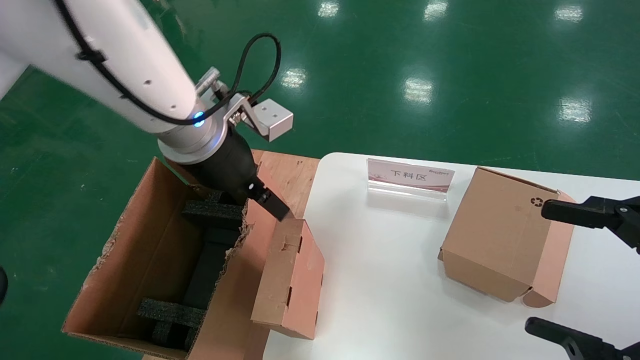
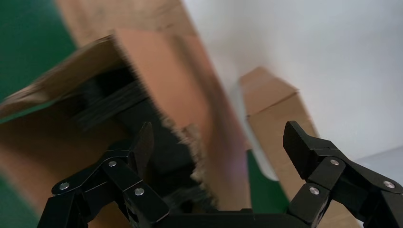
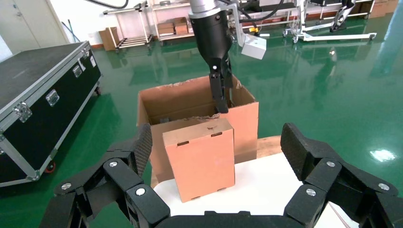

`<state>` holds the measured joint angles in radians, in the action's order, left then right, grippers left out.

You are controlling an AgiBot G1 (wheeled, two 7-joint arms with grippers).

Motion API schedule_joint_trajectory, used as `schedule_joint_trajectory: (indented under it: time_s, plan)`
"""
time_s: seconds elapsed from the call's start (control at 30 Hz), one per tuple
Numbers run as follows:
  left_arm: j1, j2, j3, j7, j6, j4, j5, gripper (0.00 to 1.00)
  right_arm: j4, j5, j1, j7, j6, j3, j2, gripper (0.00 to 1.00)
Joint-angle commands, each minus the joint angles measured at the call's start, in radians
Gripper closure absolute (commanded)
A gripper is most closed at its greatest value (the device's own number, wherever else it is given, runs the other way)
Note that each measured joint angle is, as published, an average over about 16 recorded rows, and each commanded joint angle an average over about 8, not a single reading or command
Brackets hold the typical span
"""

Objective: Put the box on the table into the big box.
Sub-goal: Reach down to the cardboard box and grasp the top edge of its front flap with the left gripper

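A: Where does the box (image 1: 289, 280) stand?

B: At the counter's (image 1: 390, 280) left edge, upright on a narrow face, tab slots on its upper side. It sits right against the big box's (image 1: 125, 260) outer wall; whether the two touch cannot be told.

A: And the grippers?

B: Nearest the robot, the right gripper (image 1: 590, 272) hangs over the counter's right edge, jaws spread wide and holding nothing, by the carton marked with a recycling symbol (image 1: 505, 235). Farther off, the left gripper (image 1: 270, 202) hovers just above the box's far top edge, near the big box's torn rim. The left wrist view shows its fingers (image 2: 298, 142) spread wide, nothing between them.

A: Which arm suits the lift?

B: The left, by a long way; the right is well apart from the box. The box lies just below and toward the robot from the left gripper, its long axis running from near edge to far edge, parallel to the big box's wall.

A: And the drop point?

B: To the left of the box, past that wall, among black foam blocks (image 1: 212, 212). Beyond, toward the far edge, stands a sign (image 1: 410, 175).
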<state>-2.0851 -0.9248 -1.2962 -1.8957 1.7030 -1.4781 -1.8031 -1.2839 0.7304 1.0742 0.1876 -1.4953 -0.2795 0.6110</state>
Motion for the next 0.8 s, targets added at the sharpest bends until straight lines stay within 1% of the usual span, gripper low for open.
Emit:
schedule_joint_trajectory:
  time_s: [0.03,0.17,0.33,0.53,0.8]
  plan:
    - [-0.051,-0.034,-0.074,-0.067,0.013,-0.001,-0.004,0.00,0.000,0.000,0.000,0.000,0.000,0.000,0.000,0.00]
    - [-0.109,-0.072,-0.151,-0.135,0.023,-0.001,0.027,0.00,0.000,0.000,0.000,0.000,0.000,0.000,0.000,0.00]
    - [-0.146,-0.095,-0.197,-0.179,0.030,-0.002,0.073,0.00,0.000,0.000,0.000,0.000,0.000,0.000,0.000,0.00]
    - [-0.159,-0.101,-0.218,-0.198,0.034,-0.002,0.122,0.00,0.000,0.000,0.000,0.000,0.000,0.000,0.000,0.00]
    - [-0.151,-0.100,-0.226,-0.203,0.034,-0.002,0.165,0.00,0.000,0.000,0.000,0.000,0.000,0.000,0.000,0.00]
